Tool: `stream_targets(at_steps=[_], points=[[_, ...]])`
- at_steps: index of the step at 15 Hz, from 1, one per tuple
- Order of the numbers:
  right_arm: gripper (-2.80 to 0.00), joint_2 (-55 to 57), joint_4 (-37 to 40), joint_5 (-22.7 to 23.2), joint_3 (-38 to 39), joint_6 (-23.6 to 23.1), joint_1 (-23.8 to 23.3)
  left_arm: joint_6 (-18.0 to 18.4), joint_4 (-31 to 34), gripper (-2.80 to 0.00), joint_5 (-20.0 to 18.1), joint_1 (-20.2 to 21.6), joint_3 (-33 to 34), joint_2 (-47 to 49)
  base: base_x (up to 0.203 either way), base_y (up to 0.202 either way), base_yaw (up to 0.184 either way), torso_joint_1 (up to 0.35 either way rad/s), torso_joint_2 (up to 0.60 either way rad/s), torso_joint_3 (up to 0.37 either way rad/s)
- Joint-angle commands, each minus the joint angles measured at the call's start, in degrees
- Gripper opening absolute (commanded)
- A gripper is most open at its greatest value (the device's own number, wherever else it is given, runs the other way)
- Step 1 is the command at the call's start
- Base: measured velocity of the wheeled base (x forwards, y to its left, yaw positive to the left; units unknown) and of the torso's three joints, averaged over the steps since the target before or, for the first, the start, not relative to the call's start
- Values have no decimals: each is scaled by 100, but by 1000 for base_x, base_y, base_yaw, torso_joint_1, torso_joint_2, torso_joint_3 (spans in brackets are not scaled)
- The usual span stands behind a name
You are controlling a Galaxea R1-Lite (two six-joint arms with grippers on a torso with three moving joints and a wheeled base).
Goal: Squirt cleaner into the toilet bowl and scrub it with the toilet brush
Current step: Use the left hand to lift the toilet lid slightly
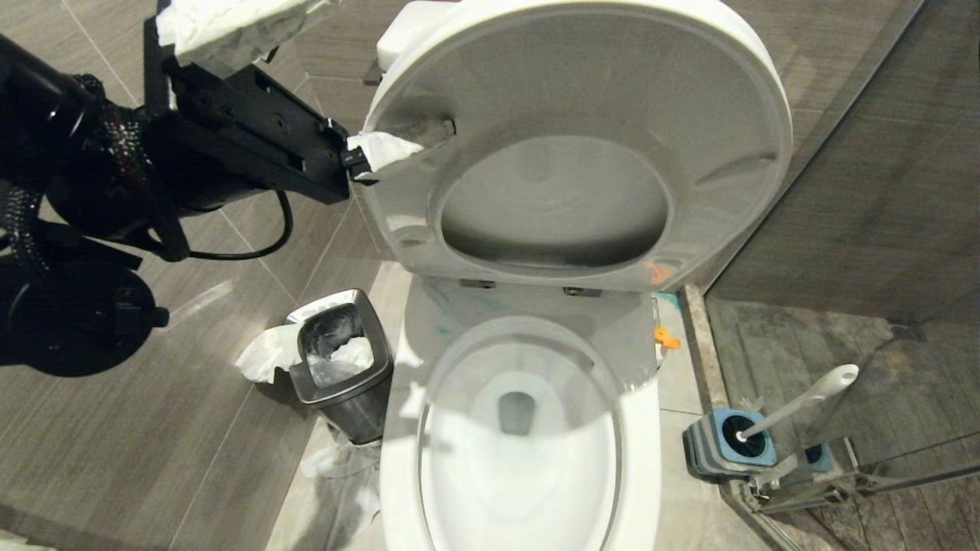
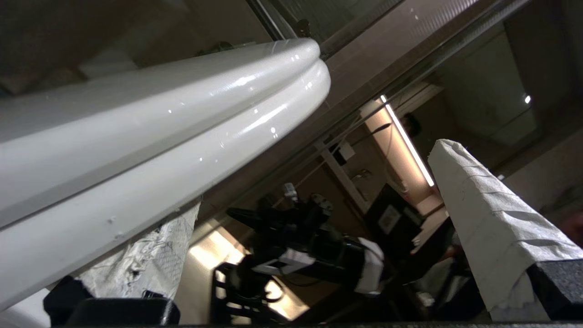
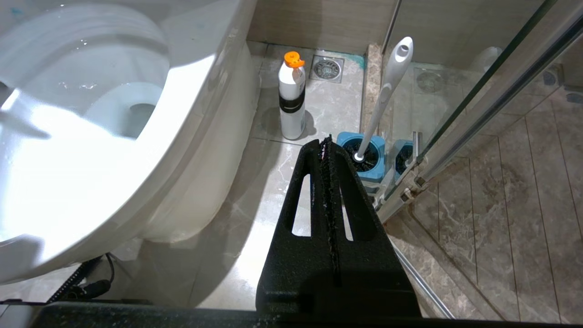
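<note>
Beside the toilet bowl (image 1: 521, 428):
Lid: raised.
Left pincer (image 1: 306, 84): apart, at lid edge.
Right pincer (image 3: 329, 150): together, idle.
Cleaner (image 3: 291, 102): untouched.
Toilet brush (image 1: 800, 405): in holder.

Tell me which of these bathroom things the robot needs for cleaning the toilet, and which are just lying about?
For the job:
- toilet bowl
- cleaner bottle
- toilet brush

Just lying about:
- steel waste bin
- blue brush holder
- floor drain

Front of the toilet bowl (image 1: 521, 459) cut off by the head view's lower edge, brush (image 1: 796, 405) head hidden inside its holder (image 1: 731, 444), cleaner bottle (image 3: 292, 102) label unreadable
</note>
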Motion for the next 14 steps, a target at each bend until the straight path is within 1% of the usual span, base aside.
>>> stream_targets(at_steps=[1,2,4,5,8,10,12,13,14], points=[[-280,5,0,0,-2,1,4,424,-388,0,-37,108,-254,788,0,0,0,0,0,0],[-280,5,0,-3,2,1,4,693,-660,0,-32,164,-448,1123,0,0,0,0,0,0],[-280,5,0,-3,-6,1,4,1019,-995,0,53,292,-1113,1703,0,0,0,0,0,0],[-280,5,0,0,-5,1,4,1192,-1057,0,168,327,-1456,1962,0,0,0,0,0,0],[-280,5,0,-3,-5,1,4,1991,-1113,0,581,341,-2638,2852,0,0,0,0,0,0],[-280,5,0,-3,-5,1,3,2201,-1122,0,762,327,-3529,3352,0,0,0,0,0,0],[-280,5,0,-3,2,1,-1,2288,-1126,0,998,279,-4285,3790,0,0,0,0,0,0],[-280,5,0,0,1,1,4,2316,-1127,0,1087,264,-4530,3967,0,0,0,0,0,0],[-280,5,0,2,-6,1,4,2383,-1127,0,1147,251,-4598,4051,0,0,0,0,0,0]])
